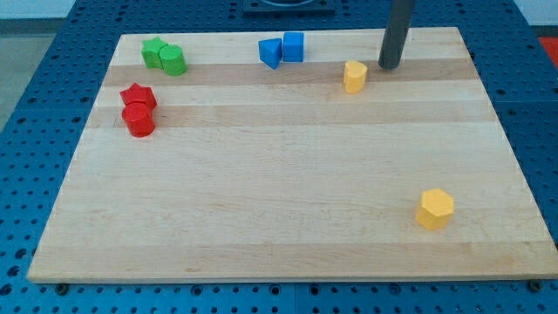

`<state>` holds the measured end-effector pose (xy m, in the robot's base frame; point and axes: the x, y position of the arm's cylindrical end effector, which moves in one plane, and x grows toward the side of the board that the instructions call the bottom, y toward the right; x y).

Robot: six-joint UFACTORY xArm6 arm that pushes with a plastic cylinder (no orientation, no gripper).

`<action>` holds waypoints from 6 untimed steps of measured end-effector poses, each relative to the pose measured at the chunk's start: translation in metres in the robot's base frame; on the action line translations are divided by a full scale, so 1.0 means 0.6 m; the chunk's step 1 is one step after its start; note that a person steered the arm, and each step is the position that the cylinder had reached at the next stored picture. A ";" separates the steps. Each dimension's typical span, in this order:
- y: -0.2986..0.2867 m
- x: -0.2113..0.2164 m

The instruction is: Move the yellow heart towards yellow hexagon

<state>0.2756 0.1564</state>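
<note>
The yellow heart [354, 76] lies near the top of the wooden board, right of centre. The yellow hexagon [434, 209] lies far below it, near the board's lower right. My tip [389, 66] rests on the board just to the upper right of the yellow heart, a small gap apart from it. The dark rod rises from there out of the view's top.
A blue triangle [270, 52] and a blue cube [294, 46] sit together at the top centre. A green star [154, 51] and green cylinder [173, 60] sit at the top left. A red star [138, 96] and red cylinder [139, 120] lie at the left. The board's top edge [288, 33] is close behind my tip.
</note>
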 end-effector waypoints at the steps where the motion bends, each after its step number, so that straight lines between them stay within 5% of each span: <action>1: -0.034 -0.005; 6: -0.101 0.083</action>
<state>0.3253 0.0960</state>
